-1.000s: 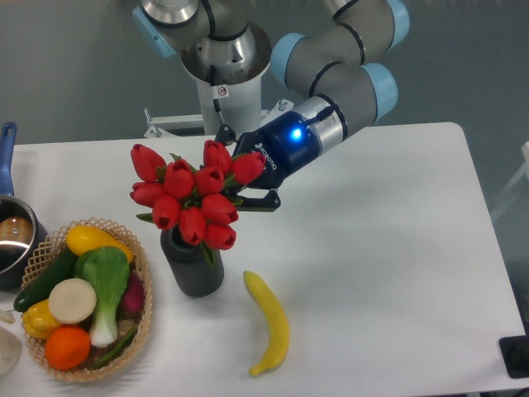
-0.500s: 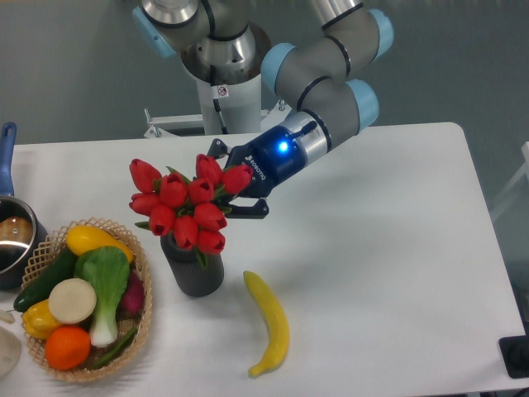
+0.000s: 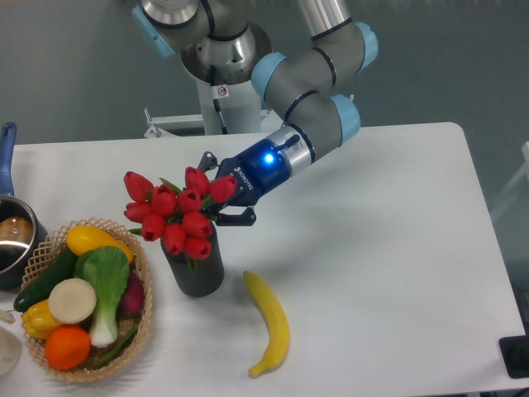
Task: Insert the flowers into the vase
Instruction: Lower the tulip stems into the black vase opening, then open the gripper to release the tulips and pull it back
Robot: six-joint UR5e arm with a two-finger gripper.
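Observation:
A bunch of red tulips, the flowers, sits over the mouth of the dark grey vase, which stands left of the table's middle. Their stems reach down into the vase, and the blooms hide its rim. My gripper comes in from the right, level with the blooms, and its black fingers close around the right side of the bunch. The contact itself is hidden behind the tulips.
A banana lies just right of the vase. At the left stands a wicker basket of vegetables and fruit. A metal pot with a blue handle sits at the left edge. A dark object is at the bottom right corner.
The gripper and the flowers have moved down and to the left, and the bunch has sunk lower onto the vase.

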